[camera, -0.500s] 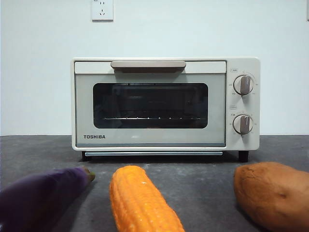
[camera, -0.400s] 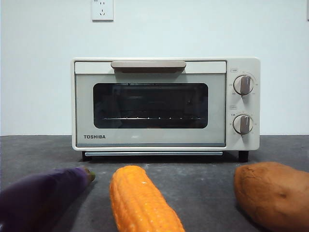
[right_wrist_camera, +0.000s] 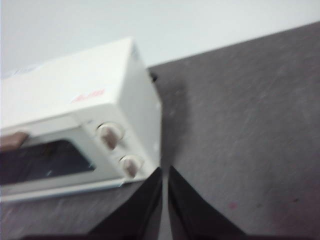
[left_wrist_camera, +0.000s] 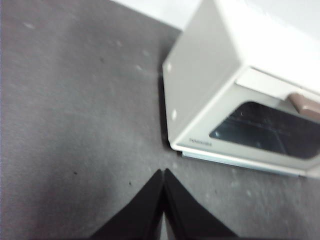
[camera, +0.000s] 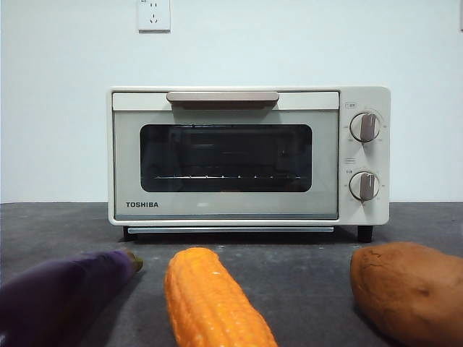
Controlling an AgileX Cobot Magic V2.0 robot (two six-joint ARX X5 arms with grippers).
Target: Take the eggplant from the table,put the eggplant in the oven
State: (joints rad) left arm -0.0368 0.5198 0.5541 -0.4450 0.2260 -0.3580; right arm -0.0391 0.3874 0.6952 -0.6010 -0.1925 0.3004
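Eggplant (camera: 61, 296) lay on the table (camera: 304, 267) at the near left of the front view, well forward of the oven (camera: 248, 155), its brownish stem end aimed toward the oven's left foot and its long axis running from that stem back toward the camera's left corner. Corn cob (camera: 213, 300) sat just beside it, sweet potato (camera: 409, 289) well apart at the right. My left gripper (left_wrist_camera: 164, 172) hung above bare table off the oven's left front corner, jaws pressed together. My right gripper (right_wrist_camera: 165, 170) hung past the knob side, its jaws nearly touching, a thin slit between them. Neither wrist view showed the eggplant. I judged my left arm the nearer one, and the oven door was closed.
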